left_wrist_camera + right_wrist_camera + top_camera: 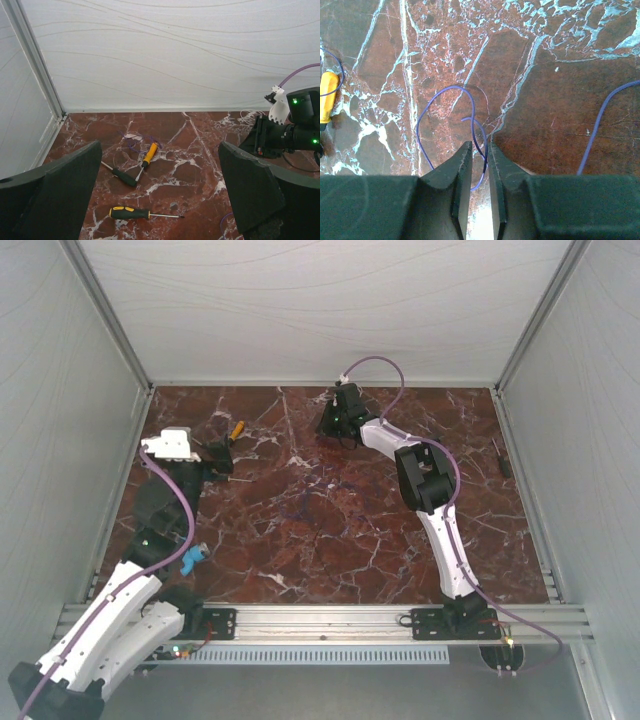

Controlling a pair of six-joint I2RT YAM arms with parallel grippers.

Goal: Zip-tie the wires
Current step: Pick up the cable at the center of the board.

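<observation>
A thin purple wire [426, 112] lies curled in a loop on the marble. One end of the loop runs into the narrow gap between the fingers of my right gripper [480, 144], which stand slightly apart and do not pinch it. More purple wire [600, 120] lies to the right. From above, the right gripper [335, 420] reaches down at the far middle of the table. My left gripper [160, 190] hangs wide open and empty at the far left [215, 455]. A dark-handled screwdriver lies [503, 458] by the right wall.
Three screwdrivers lie ahead of the left gripper: an orange-handled one [150, 154], a black-handled one [122, 176] and a black-and-yellow one [129, 213]. A purple wire loop [131, 145] lies beside the orange one. White walls enclose the table on three sides.
</observation>
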